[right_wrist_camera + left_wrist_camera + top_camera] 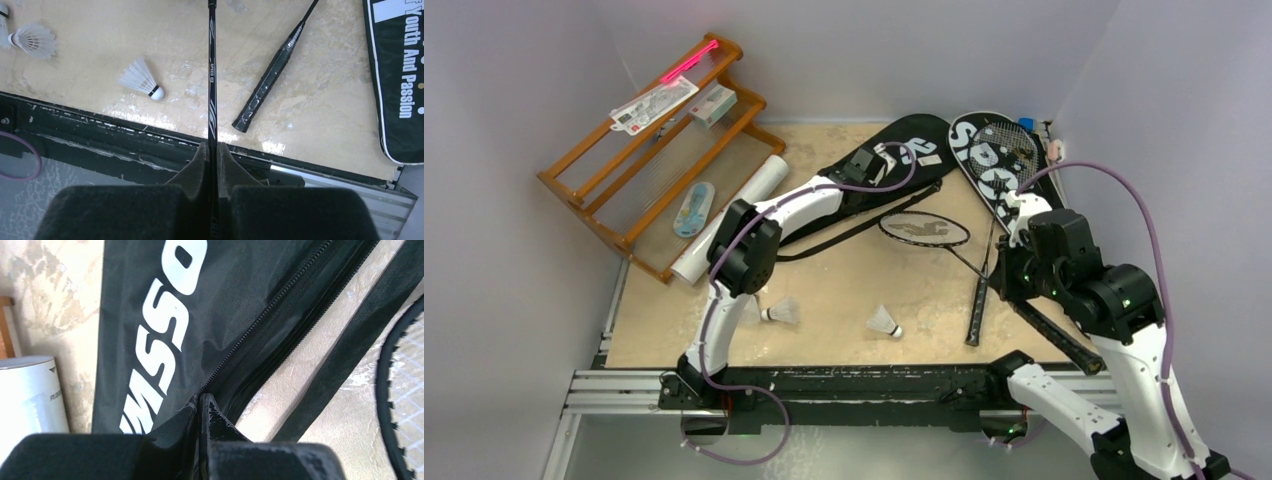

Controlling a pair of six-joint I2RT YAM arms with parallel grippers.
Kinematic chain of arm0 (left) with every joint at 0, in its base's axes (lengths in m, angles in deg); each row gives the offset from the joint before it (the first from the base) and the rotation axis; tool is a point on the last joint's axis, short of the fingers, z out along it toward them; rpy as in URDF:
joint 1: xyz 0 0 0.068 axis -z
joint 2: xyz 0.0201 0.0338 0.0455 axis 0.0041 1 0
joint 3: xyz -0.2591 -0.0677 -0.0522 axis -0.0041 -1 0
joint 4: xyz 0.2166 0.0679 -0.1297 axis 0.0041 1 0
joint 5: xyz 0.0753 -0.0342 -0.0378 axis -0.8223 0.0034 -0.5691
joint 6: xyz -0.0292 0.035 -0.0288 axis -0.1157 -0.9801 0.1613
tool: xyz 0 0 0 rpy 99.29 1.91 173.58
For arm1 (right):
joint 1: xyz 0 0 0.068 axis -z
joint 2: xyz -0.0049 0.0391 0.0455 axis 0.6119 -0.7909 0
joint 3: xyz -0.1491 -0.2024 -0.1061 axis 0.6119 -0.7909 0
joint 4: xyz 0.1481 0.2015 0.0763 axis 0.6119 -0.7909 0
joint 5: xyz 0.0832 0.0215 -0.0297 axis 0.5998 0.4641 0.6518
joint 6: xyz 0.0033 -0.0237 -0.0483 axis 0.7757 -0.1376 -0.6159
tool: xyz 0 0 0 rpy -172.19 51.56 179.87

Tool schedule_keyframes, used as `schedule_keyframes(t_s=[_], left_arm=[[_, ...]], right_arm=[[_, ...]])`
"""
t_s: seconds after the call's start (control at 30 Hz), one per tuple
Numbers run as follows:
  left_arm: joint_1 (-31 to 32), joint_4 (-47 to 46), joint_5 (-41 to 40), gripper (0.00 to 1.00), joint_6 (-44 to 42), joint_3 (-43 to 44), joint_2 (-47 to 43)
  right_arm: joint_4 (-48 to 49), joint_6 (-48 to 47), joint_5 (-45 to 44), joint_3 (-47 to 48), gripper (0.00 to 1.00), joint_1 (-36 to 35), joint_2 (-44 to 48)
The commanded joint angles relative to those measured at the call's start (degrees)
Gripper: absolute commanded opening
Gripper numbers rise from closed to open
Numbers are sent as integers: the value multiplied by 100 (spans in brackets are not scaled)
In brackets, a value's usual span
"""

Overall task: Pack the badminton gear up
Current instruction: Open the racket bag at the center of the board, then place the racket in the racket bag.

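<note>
My left gripper (869,172) (202,399) is shut on the zipper edge of the left black bag (909,148) (150,315), which lies flat with its zip partly open. My right gripper (1003,283) (212,145) is shut on the thin shaft of a racket (212,75); its head (924,230) (406,390) points toward the table's middle. A second racket (976,310) (267,85) lies free, its head over the right bag (976,150) (395,75). Three shuttlecocks (781,311) (884,321) (32,39) (141,77) rest near the front. The white tube (734,215) (27,390) lies at the left.
An orange wooden rack (649,150) stands at the back left, carrying a small carton (714,103) and a card (654,103). A black rail (874,385) (100,130) runs along the near table edge. Walls close in on the left, back and right.
</note>
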Motion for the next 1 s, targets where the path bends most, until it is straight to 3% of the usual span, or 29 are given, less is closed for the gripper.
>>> schedule_keyframes(t_s=[0.0, 0.23, 0.97], left_arm=[[-80, -46, -191, 0, 183, 95, -531], [-82, 51, -145, 0, 217, 220, -489], [-90, 295, -174, 0, 337, 489, -534]], right_arm=[[501, -219, 327, -81, 0, -15, 70], [1140, -526, 1039, -286, 0, -12, 16], [2286, -665, 805, -1061, 0, -19, -340]])
